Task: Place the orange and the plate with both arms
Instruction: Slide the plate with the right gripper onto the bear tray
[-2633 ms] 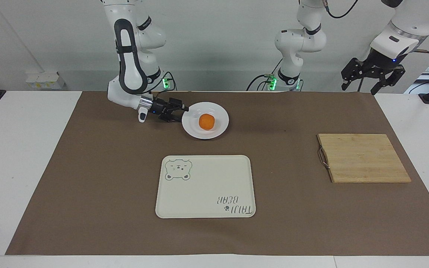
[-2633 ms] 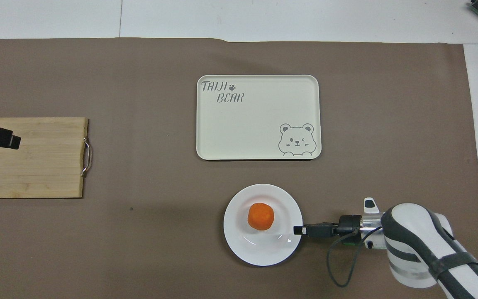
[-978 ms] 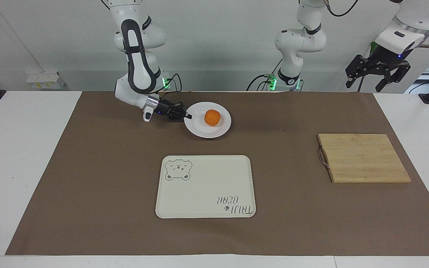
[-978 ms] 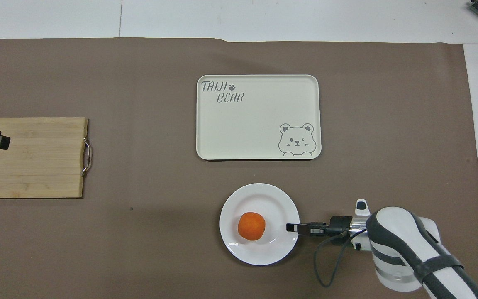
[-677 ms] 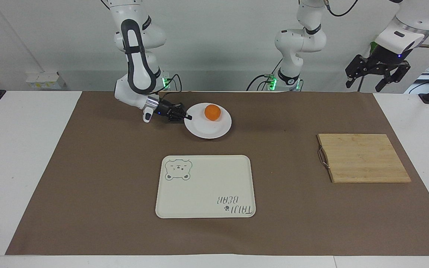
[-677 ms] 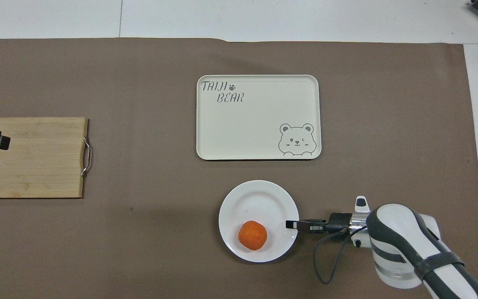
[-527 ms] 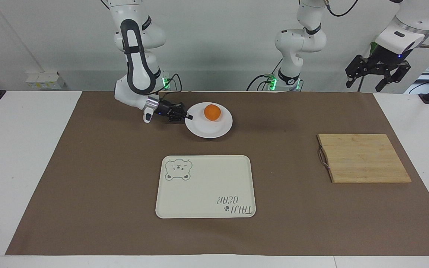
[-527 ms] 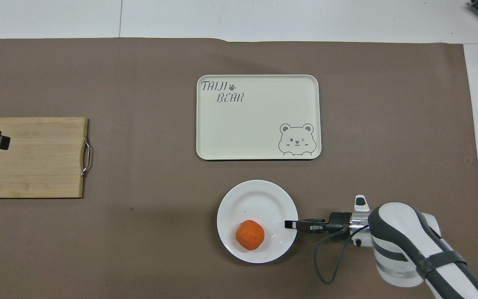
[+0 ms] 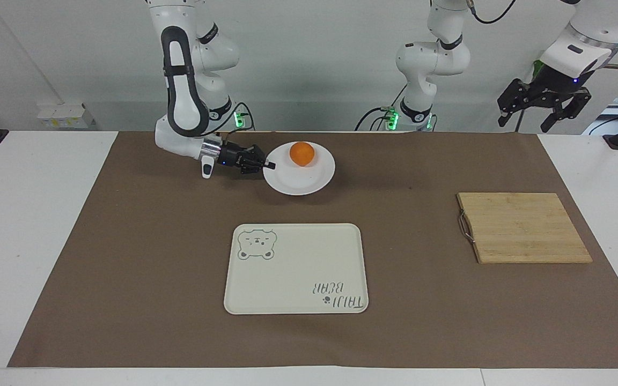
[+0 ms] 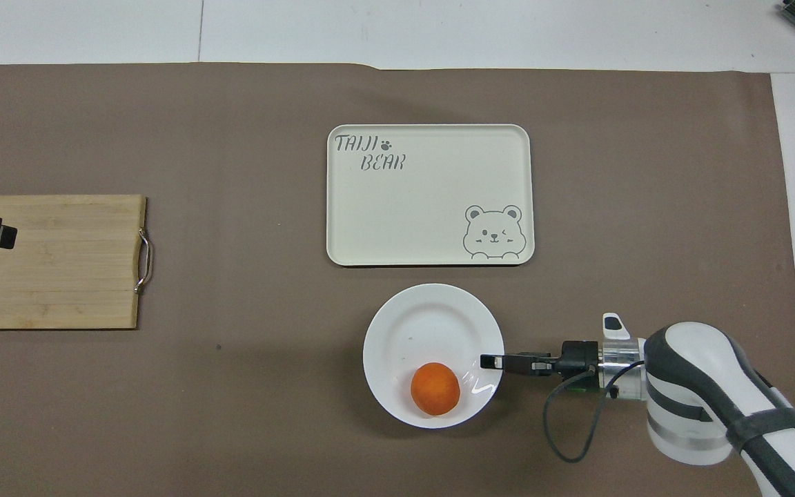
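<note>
While pinched, apparently tilted plate

1. The only words I can read are "TAIJI BEAR", printed in grey on the cream tray, with a small paw print after "TAIJI".
2. In the facing view the lettering stands upside down, in the tray's corner away from us and toward my left arm's end of the table.
3. A drawn bear face sits in the diagonal corner; it carries no lettering.
4. I read nothing else anywhere.
</note>
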`<state>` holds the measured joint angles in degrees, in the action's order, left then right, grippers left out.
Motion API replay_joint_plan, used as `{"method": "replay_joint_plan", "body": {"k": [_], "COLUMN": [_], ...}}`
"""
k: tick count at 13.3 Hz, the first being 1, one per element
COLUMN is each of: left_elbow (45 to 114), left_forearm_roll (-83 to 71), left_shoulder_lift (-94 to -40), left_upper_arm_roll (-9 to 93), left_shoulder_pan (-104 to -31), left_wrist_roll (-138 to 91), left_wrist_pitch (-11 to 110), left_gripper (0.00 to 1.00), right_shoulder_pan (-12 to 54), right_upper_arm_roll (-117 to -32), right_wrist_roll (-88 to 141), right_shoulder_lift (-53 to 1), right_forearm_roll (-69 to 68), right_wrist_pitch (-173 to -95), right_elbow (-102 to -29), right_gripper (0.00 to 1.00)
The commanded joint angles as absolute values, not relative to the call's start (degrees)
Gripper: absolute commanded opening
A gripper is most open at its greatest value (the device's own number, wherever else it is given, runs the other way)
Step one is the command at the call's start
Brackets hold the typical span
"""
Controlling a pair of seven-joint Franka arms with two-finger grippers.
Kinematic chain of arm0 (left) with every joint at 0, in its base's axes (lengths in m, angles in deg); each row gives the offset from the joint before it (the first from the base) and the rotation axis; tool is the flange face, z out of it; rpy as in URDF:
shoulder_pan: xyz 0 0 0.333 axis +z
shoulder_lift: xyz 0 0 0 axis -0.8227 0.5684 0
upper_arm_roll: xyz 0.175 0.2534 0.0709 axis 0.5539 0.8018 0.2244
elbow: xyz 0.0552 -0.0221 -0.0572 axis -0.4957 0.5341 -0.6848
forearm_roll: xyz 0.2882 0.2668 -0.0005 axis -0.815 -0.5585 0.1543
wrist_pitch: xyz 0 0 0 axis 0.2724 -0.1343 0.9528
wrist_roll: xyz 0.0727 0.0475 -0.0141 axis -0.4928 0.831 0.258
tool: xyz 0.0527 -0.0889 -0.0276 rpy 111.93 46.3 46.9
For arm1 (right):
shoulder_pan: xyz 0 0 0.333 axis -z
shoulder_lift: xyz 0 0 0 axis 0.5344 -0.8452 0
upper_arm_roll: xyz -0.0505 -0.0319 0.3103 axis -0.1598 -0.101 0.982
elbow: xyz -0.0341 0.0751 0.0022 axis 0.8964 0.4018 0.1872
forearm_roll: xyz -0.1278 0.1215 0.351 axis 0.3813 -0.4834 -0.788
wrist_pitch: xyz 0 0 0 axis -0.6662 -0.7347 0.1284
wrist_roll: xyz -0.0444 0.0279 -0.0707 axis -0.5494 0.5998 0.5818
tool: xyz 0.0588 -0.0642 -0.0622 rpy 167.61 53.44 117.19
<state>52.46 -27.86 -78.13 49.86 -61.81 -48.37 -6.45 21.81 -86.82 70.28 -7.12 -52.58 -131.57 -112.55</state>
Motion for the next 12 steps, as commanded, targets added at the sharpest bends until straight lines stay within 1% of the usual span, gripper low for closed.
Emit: {"method": "replay_joint_plan", "body": {"k": [1, 6, 12], "left_elbow": [52.6, 52.5, 52.5], "left_forearm_roll": [-28.8, -28.8, -28.8], "left_shoulder_lift": [-78.8, -78.8, -78.8], "left_upper_arm_roll": [49.7, 49.7, 49.7], "left_shoulder_pan": [-61.6, -61.6, -61.6], "left_wrist_roll": [-47.8, -47.8, -47.8], "left_wrist_pitch": [-6.8, -6.9, -6.8], "left_gripper": [1.00, 1.00, 1.00], "right_shoulder_pan": [22.8, 25.4, 26.3], "right_upper_arm_roll": [-86.7, -86.8, -86.8], "right_wrist_roll": [66.3, 58.7, 48.4], "right_shoulder_lift": [-8.0, -12.5, -20.2], "right_forearm_roll": [-54.1, -51.8, -44.3], "right_wrist_pitch": [-130.3, -130.3, -131.3], "right_elbow": [-108.9, -102.1, -89.4], "right_gripper": [0.00, 0.00, 0.00]}}
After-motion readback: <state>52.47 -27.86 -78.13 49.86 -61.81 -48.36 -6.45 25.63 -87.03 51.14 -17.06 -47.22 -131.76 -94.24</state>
